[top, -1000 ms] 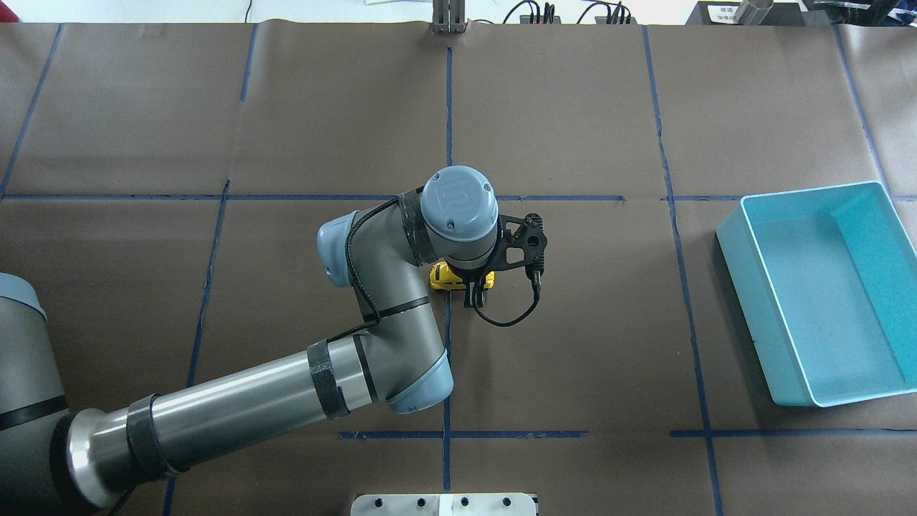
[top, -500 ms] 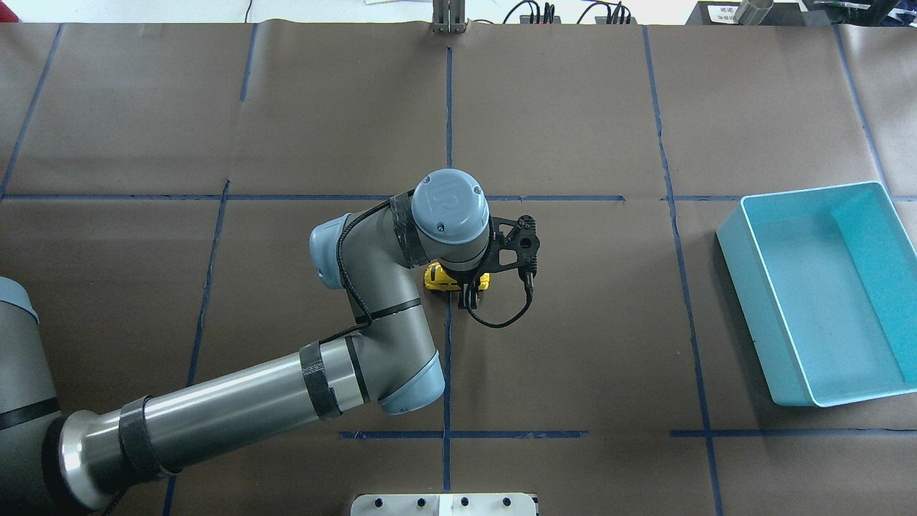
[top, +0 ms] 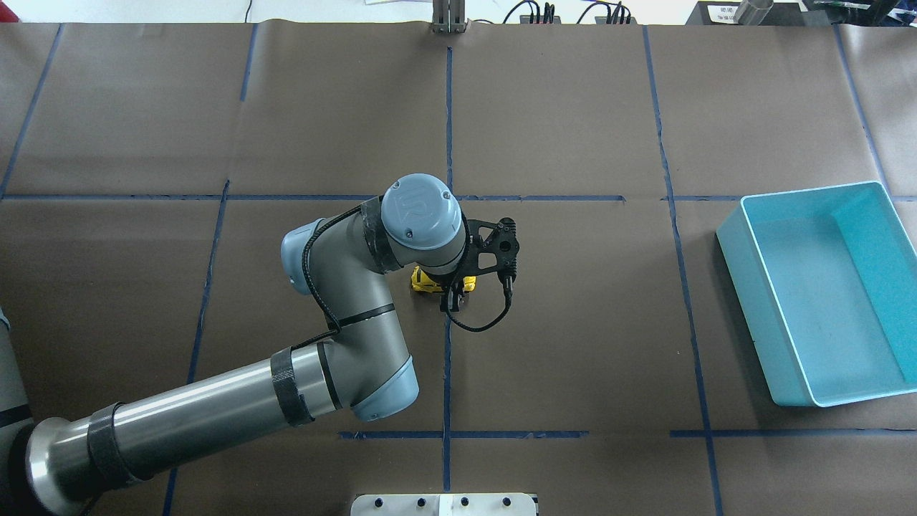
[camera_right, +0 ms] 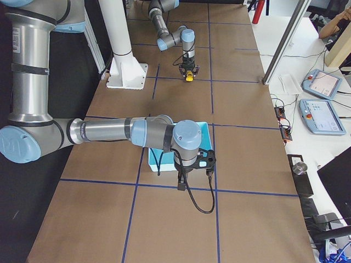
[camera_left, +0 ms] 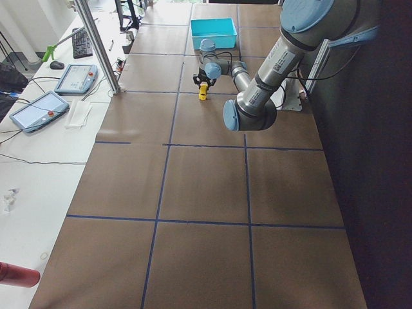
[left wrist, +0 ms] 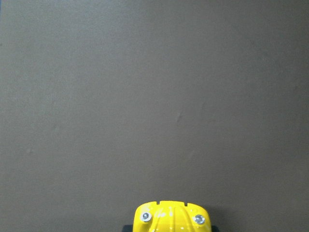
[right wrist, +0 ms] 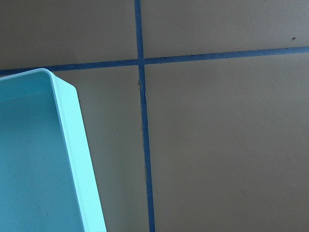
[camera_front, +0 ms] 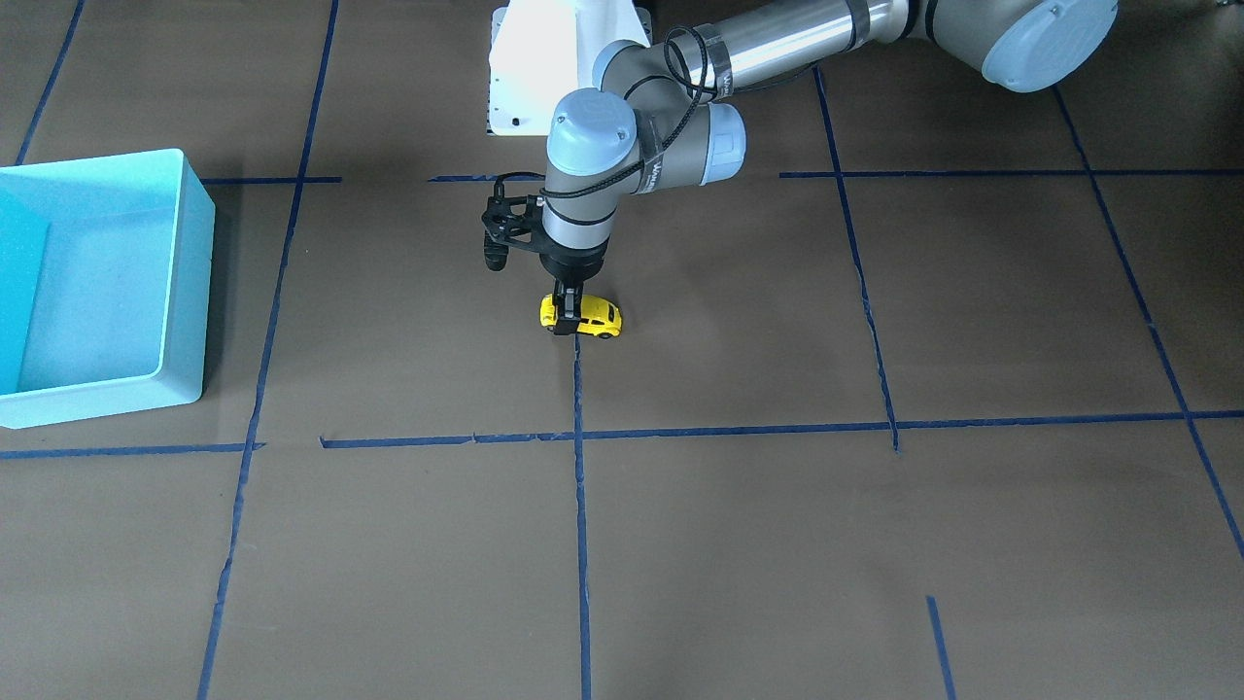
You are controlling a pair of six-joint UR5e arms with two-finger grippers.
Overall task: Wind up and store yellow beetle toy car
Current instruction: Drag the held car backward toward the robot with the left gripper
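The yellow beetle toy car [camera_front: 595,317] stands on its wheels on the brown table, near the middle. It also shows in the overhead view [top: 423,282] and at the bottom edge of the left wrist view [left wrist: 170,217]. My left gripper [camera_front: 567,313] points straight down and is shut across the car's body. In the overhead view the wrist hides most of the left gripper [top: 450,289]. My right gripper [camera_right: 180,185] shows only in the exterior right view, well above the table beside the bin. I cannot tell whether it is open or shut.
A teal open bin [top: 817,398] stands at the table's right side, with nothing in it. It also shows in the front view [camera_front: 190,282] and in the right wrist view [right wrist: 72,145]. Blue tape lines cross the brown paper cover.
My left gripper has slid the car along the table towards the overhead view's left, still shut on it. The bin has not moved.
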